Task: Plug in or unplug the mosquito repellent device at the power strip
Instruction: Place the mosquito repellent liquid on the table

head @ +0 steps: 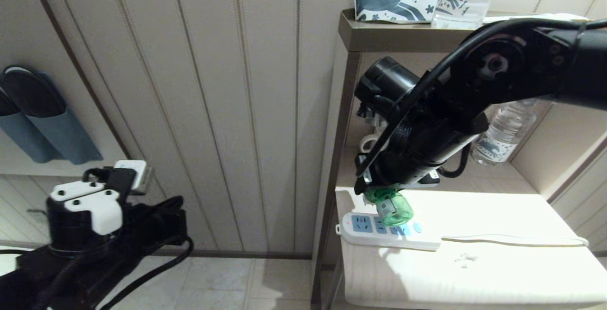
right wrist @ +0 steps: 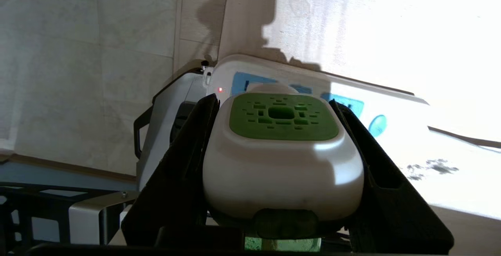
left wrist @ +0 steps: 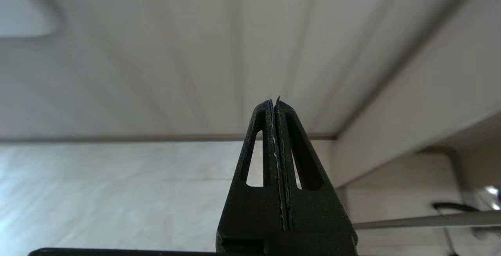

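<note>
Right claw pinches the mosquito repellent device by the sides of its white-and-green head, fingers flat on both flanks. The device hangs just over the power strip, near the blue sockets; can't tell whether the prongs are seated.

To do this well, imo: keep the head square to the strip, move straight along the prong axis w/o twisting, and watch that the strip doesn't lift or slide on the tabletop.

Its green bottle is translucent, fill level unreadable. A water bottle stands at the back, apparently mostly empty.

Left claw is pressed together, parked in the air well above the floor.
</note>
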Controlling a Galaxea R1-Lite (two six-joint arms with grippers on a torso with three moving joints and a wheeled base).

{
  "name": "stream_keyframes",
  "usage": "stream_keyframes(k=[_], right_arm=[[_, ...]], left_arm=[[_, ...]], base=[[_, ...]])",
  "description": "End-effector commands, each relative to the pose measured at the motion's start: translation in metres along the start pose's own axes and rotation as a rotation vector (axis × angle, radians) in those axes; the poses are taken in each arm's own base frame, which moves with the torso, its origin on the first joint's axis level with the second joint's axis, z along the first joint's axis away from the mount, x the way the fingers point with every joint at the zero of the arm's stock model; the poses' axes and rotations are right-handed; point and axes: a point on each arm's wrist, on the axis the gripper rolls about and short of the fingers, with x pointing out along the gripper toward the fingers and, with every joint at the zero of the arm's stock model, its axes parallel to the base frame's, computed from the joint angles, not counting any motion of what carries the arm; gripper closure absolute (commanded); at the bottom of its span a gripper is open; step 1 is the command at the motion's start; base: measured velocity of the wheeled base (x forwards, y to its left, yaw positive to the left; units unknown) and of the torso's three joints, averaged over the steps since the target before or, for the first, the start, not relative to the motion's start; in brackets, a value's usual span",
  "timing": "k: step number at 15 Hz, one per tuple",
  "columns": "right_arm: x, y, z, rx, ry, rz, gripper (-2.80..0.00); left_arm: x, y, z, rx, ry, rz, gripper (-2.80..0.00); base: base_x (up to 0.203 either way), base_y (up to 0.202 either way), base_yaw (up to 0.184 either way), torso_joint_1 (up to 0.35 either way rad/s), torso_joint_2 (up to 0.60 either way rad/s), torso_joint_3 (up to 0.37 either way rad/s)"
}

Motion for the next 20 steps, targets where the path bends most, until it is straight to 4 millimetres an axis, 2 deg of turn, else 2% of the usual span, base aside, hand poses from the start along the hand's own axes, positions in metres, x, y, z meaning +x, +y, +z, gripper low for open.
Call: stream_keyframes(k=[1,6,8,10,14,20], right_arm=[[-0.017,-0.005,-0.003,0.008,-0.018,0.011,0.00],[-0.052,-0.015,-0.017,0.024,-0.028,0.023,0.00],[-0.055,-0.016,-0.020,0.034,-0.018,0.019,0.00],[-0.057,-0.015,-0.022,0.041,-0.019,0.026,0.00],[-0.059,-0.015,-0.022,0.050,-0.023,0.029,0.00],[-0.059,-0.014,-0.022,0.048,-0.026,0.030,0.00]], left_arm=[[-0.033,0.023,0.013,-0.049,-0.095,0.041,0.00],[-0.110,0.053,0.015,-0.074,-0.116,0.094,0.00],[-0.143,0.063,0.004,-0.094,-0.100,0.127,0.00],[-0.166,0.072,-0.013,-0.122,-0.053,0.179,0.00],[-0.188,0.080,-0.036,-0.194,-0.060,0.339,0.00],[-0.200,0.080,-0.079,-0.188,-0.136,0.404,0.00]], base=[[0.000,0.000,0.000,0.000,0.00,0.000],[0.000,0.000,0.000,0.000,0.00,0.000],[0.000,0.000,0.000,0.000,0.00,0.000],[0.000,0.000,0.000,0.000,0.00,0.000],[0.000,0.000,0.000,0.000,0.00,0.000],[0.000,0.000,0.000,0.000,0.00,0.000]])
